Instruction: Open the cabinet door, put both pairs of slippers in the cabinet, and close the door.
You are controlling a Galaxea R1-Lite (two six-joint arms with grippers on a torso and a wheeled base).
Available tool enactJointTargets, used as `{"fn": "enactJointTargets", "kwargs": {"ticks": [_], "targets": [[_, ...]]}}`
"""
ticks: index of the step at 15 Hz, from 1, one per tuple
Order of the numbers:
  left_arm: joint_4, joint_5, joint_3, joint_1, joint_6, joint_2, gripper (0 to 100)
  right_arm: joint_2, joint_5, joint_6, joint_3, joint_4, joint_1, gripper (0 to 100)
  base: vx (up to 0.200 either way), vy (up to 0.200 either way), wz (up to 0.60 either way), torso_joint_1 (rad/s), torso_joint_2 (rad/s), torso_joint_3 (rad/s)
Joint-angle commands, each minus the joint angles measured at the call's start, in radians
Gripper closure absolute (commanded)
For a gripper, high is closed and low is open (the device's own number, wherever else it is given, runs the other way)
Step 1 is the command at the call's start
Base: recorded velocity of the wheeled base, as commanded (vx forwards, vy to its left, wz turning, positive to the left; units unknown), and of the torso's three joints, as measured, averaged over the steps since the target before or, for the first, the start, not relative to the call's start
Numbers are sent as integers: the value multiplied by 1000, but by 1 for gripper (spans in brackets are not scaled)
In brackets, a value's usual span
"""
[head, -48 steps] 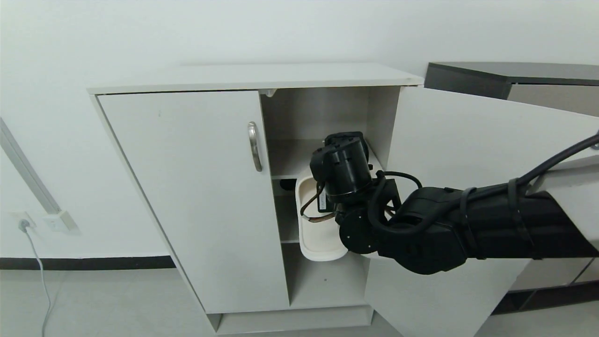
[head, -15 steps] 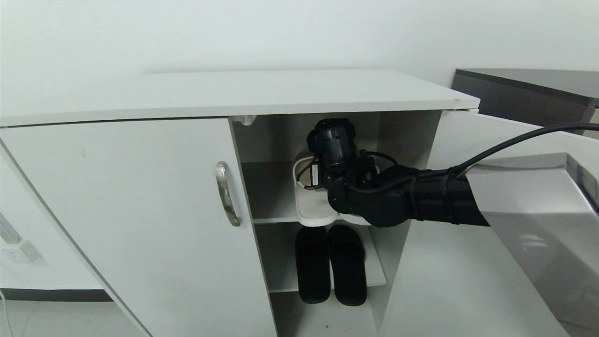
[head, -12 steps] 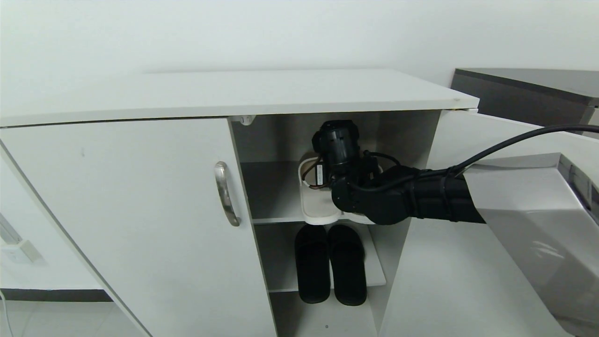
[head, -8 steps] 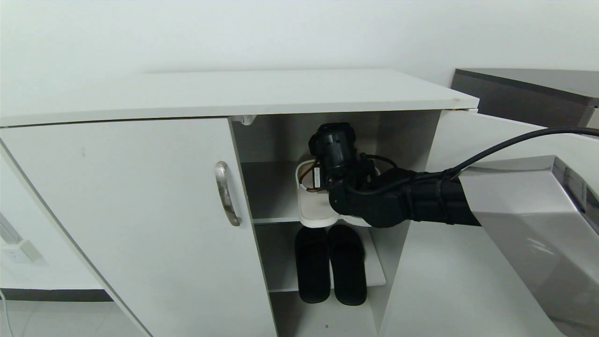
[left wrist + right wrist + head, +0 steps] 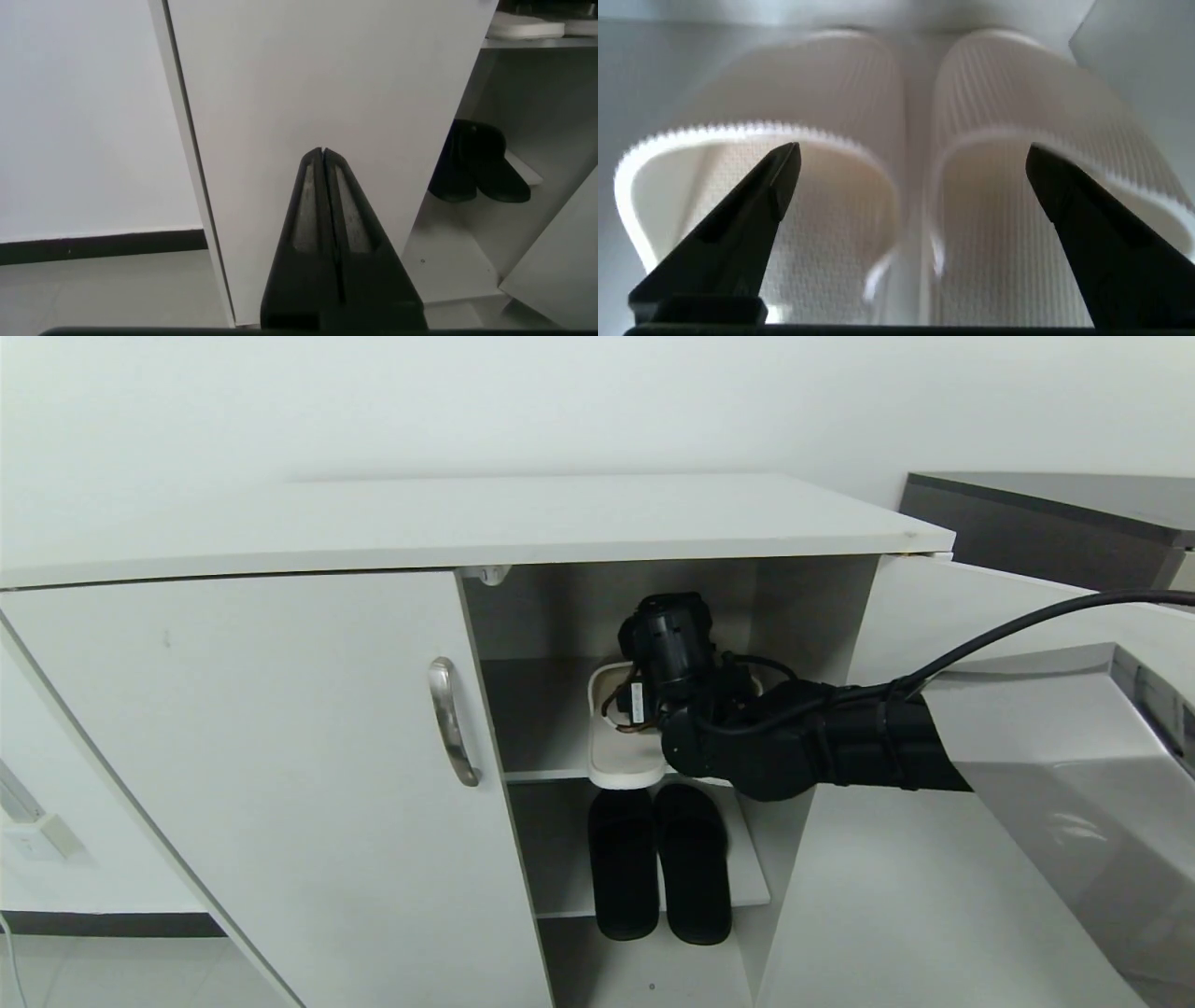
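The white cabinet (image 5: 467, 523) has its right door (image 5: 934, 896) swung open and its left door (image 5: 233, 756) closed. A pair of white slippers (image 5: 621, 756) lies on the upper shelf, heels at the front edge. My right arm's wrist (image 5: 667, 644) is inside the opening, just above them. My right gripper (image 5: 910, 177) is open, its fingers (image 5: 775, 177) spread wide over the white slippers (image 5: 906, 215). A pair of black slippers (image 5: 658, 863) rests on the shelf below. My left gripper (image 5: 322, 159) is shut and empty, low in front of the closed door, with the black slippers (image 5: 476, 168) off to one side.
The closed door carries a metal handle (image 5: 451, 721) near the opening. A dark grey counter (image 5: 1046, 513) stands behind the open door on the right. A wall socket (image 5: 28, 835) sits low on the left wall. The open door is close to my right arm.
The white slippers, which hung from my right gripper in front of the opening, now lie on the upper shelf. In the last half second the right wrist dropped slightly. The head camera moved closer.
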Motion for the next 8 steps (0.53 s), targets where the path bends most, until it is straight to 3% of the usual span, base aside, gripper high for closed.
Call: {"fn": "enactJointTargets", "kwargs": {"ticks": [1, 4, 8], "targets": [[0, 0, 0, 0, -1, 1, 100, -67, -7, 12, 65, -5, 28, 0, 0, 0, 0, 0, 0, 0], [0, 0, 1, 0, -1, 1, 100, -168, -11, 15, 191, -44, 79, 0, 0, 0, 0, 0, 0, 0], [0, 0, 0, 0, 1, 1, 100, -331, 0, 6, 451, -171, 165, 0, 0, 0, 0, 0, 0, 0]]}}
